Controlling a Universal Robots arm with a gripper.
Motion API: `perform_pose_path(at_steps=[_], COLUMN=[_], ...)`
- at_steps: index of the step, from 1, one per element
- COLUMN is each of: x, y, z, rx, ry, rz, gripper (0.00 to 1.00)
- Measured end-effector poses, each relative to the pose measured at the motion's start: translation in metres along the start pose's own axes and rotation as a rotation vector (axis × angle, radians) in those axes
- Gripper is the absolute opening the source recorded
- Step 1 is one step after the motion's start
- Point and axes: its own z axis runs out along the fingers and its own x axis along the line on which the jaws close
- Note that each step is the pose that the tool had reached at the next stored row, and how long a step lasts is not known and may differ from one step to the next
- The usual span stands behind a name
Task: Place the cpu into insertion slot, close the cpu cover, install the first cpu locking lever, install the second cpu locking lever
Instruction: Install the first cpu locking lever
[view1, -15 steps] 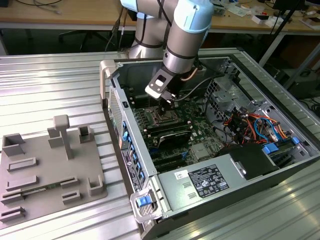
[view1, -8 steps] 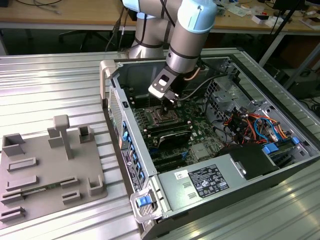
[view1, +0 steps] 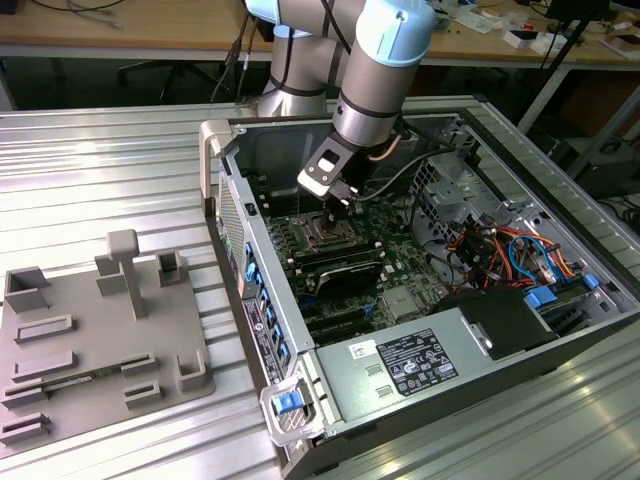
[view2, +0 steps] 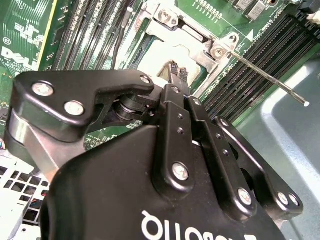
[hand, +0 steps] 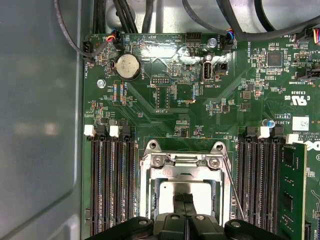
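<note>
The cpu (hand: 172, 192) shows its silvery top inside the socket on the green motherboard (hand: 175, 100). The cpu cover (hand: 183, 161) lies down around it as a metal frame. My gripper (hand: 184, 200) is shut with nothing between its fingers, and its tips are over the middle of the cpu. In the second wrist view the fingertips (view2: 175, 70) are at the cpu (view2: 157, 52); I cannot tell whether they touch it. A thin locking lever (view2: 270, 80) stands free beside the socket, also seen as a rod (hand: 234, 192). In the exterior view the gripper (view1: 345, 197) hangs just above the socket (view1: 320, 232).
Black memory slots (hand: 112, 185) flank the socket on both sides. Cables (view1: 500, 250) and a power supply (view1: 400, 365) fill the case toward the exterior view's right. The case wall (hand: 40, 125) rises close by. A grey fixture plate (view1: 90, 330) lies on the table outside the case.
</note>
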Motion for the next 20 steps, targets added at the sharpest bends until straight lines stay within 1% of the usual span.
perform_pose_path(at_steps=[5,8,11,12,13,16,17,18,20], x=[0.0,0.0,0.0001,0.0001,0.0001,0.0001,0.0001,0.0001,0.0001], y=[0.0001,0.0,-0.0002,-0.0002,-0.0003,-0.0004,-0.0004,-0.0004,-0.0004], z=[-0.0001,-0.0044,-0.0142,-0.0191,-0.0208,-0.0301,-0.0354,-0.0375,-0.0382], rx=[0.0,0.0,-0.0001,0.0,-0.0001,-0.0001,0.0,0.0,-0.0001], ry=[0.0,0.0,-0.0009,-0.0025,-0.0026,-0.0046,-0.0059,-0.0066,-0.0072], rz=[0.0,0.0,0.0,0.0,0.0,0.0,0.0,0.0,0.0], gripper=[0.11,0.11,0.11,0.11,0.11,0.11,0.11,0.11,0.11])
